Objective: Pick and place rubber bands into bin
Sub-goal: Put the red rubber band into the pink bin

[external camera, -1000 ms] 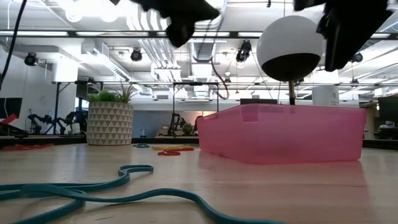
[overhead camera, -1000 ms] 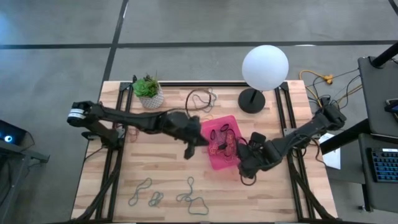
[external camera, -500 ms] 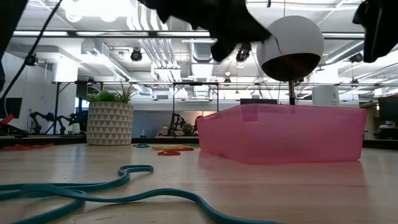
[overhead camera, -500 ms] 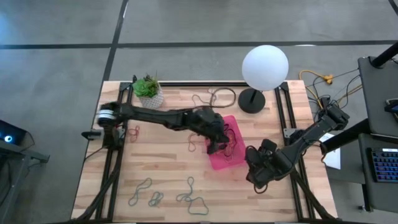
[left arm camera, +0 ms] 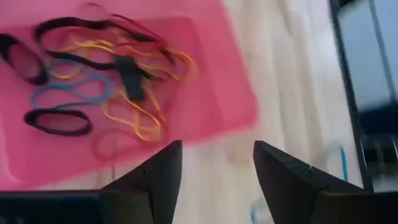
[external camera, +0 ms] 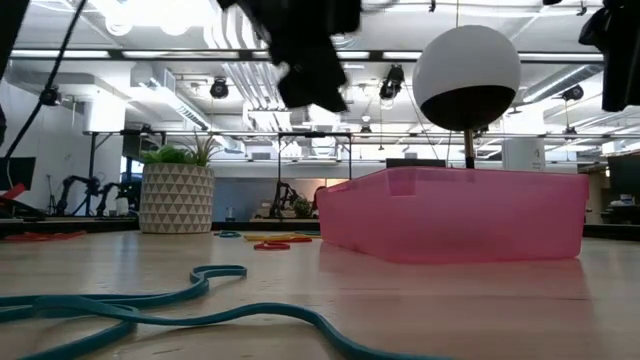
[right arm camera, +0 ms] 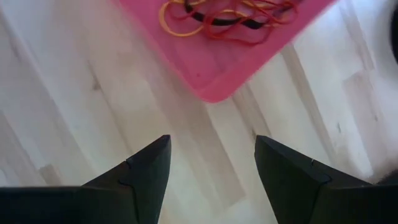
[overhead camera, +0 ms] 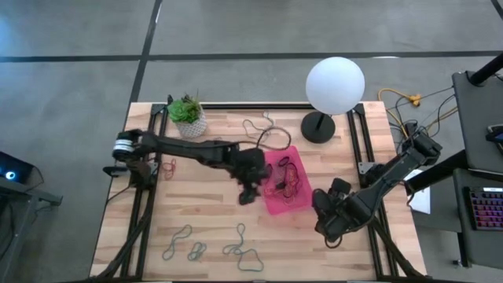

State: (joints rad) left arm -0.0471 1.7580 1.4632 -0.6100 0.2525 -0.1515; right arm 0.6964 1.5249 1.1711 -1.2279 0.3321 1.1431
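The pink bin (overhead camera: pixel 299 200) lies mid-table with several rubber bands (left arm camera: pixel 118 74) inside, red, orange, blue and black. My left gripper (left arm camera: pixel 214 168) hangs open over bare wood just off the bin's left side (overhead camera: pixel 247 196), with nothing between its fingers. My right gripper (right arm camera: pixel 211 168) hovers open above the table off the bin's near right corner (overhead camera: pixel 322 222), also holding nothing. More rubber bands lie loose: green and grey loops (overhead camera: pixel 240 251) near the front edge, a teal one (external camera: pixel 150 310) close to the low camera, teal, yellow and red ones (overhead camera: pixel 259 126) at the back.
A white pot with a green plant (overhead camera: pixel 189 116) stands at the far left. A lamp with a white globe (overhead camera: pixel 335 85) stands at the far right behind the bin. Red bands (overhead camera: pixel 167 167) lie by the left arm's base. Bare wood stretches between the bin and the front loops.
My left gripper swung right over the bin, tipping down, then drew back to the bin's left side. My right gripper slid away from the bin toward the table's near right corner. The bin stays where it was.
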